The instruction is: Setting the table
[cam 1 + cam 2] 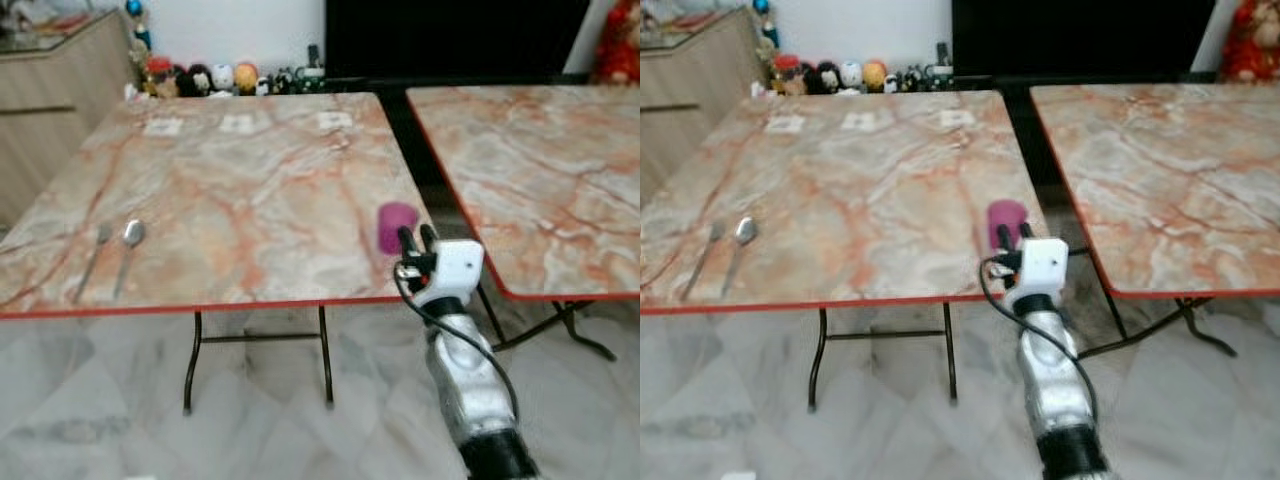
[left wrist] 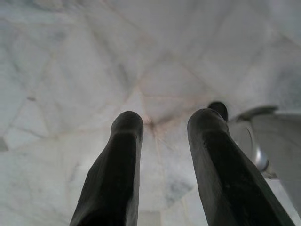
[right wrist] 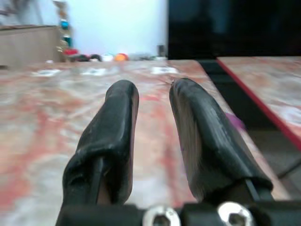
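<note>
The right gripper (image 1: 415, 238), fingers parted and empty, is beside the purple cup (image 1: 396, 227) at the desk (image 1: 250, 180) edge, while the left gripper (image 2: 164, 141) hangs open.

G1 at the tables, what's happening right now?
The right gripper is raised at the near right corner of the marble table, fingers open with nothing between them, next to a purple cup standing near that edge. A fork and spoon lie side by side near the table's left front. The left gripper hangs idle, open, pointing at the floor. A second table stands to the right.
</note>
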Tool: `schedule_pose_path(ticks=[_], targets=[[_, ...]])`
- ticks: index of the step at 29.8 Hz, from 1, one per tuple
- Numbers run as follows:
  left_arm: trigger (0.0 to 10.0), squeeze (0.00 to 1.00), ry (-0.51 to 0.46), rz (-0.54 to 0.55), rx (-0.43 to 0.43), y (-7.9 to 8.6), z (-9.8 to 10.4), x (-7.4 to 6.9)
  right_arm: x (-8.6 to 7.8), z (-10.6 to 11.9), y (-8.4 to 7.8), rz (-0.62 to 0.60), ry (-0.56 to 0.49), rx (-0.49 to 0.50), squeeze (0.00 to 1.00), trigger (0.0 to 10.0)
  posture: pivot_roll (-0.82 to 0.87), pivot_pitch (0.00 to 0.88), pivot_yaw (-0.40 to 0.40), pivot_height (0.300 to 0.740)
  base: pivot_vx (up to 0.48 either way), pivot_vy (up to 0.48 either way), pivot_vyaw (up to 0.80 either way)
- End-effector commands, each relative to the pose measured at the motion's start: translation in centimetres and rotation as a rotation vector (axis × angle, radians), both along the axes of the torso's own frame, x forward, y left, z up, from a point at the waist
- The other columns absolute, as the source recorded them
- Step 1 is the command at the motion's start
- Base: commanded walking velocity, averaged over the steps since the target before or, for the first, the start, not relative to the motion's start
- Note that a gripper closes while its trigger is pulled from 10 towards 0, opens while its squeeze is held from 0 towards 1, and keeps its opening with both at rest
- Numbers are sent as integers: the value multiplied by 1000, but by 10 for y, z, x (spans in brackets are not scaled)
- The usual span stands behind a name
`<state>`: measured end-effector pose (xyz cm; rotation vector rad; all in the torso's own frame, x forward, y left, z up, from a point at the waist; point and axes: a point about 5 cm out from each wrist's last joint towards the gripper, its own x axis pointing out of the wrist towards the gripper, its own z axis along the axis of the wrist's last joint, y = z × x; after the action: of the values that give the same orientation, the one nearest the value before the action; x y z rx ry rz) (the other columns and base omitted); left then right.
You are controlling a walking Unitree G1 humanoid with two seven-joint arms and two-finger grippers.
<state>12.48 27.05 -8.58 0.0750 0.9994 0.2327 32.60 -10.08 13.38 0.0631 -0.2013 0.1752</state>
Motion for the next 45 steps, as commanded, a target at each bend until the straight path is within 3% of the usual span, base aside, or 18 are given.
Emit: schedule_pose_path(ticks=[1, 9, 13, 14, 16, 20, 31, 35, 36, 37, 38, 40, 44, 45], targets=[[10000, 0, 17, 7, -16, -3, -3, -5, 1, -1, -9, -30, 7, -11, 0, 10000, -70, 0, 29, 740, 0, 0, 0], [10000, 0, 20, -4, -22, -8, -5, -6, 2, 0, -10, -40, 7, -6, 0, 10000, -69, 0, 32, 740, 190, 0, 0], [10000, 0, 5, -14, -30, -15, -5, 0, 3, 0, -12, -46, 7, -5, 0, 10000, -71, 0, 35, 740, 345, 0, 0], [10000, 0, -13, -27, -36, -22, -4, 10, 3, -1, -12, -52, 7, -4, 0, 10000, -71, 0, 36, 740, 356, 0, 0], [10000, 0, -22, -35, -38, -26, -2, 17, 3, 0, -13, -57, 7, -1, 0, 10000, -72, 0, 38, 740, 354, 0, 0], [10000, 0, -28, -42, -38, -29, -1, 23, 4, 0, -13, -61, 8, 2, 0, 10000, -71, 0, 39, 740, 357, 0, 0], [10000, 0, -36, -46, -30, -26, 0, 24, 4, 4, -11, -22, -11, -57, 0, 10000, -71, 0, 38, 740, 83, 0, 0], [10000, 0, -38, -47, -27, -24, 1, 24, 2, 11, -2, 58, -38, -103, 0, 10000, -77, 0, 38, 740, 0, 0, 0], [10000, 0, -38, -47, -28, -24, 1, 24, 2, 12, 0, 75, -40, -110, 533, 10000, -77, 0, 38, 740, 0, 0, 0], [10000, 0, -38, -47, -28, -24, 1, 24, 2, 12, 0, 75, -40, -110, 533, 10000, -77, 0, 38, 740, 0, 0, 0], [10000, 0, -37, -48, -29, -25, 0, 23, 0, 13, 4, 110, -37, -137, 1000, 10000, -77, 0, 36, 740, 0, 0, 0], [10000, 0, -36, -48, -29, -25, 0, 23, -2, 14, 7, 134, -41, -158, 1000, 10000, -77, 0, 36, 740, 0, 0, 0], [10000, 0, -29, -50, -31, -29, -2, 21, -3, 18, 7, 117, -34, -307, 1000, 10000, -75, 0, 37, 740, 0, 0, 0], [10000, 0, -23, -51, -31, -30, -3, 19, -7, 25, 14, 127, -30, -365, 0, 10000, -86, 0, 37, 740, 0, 0, 0]])
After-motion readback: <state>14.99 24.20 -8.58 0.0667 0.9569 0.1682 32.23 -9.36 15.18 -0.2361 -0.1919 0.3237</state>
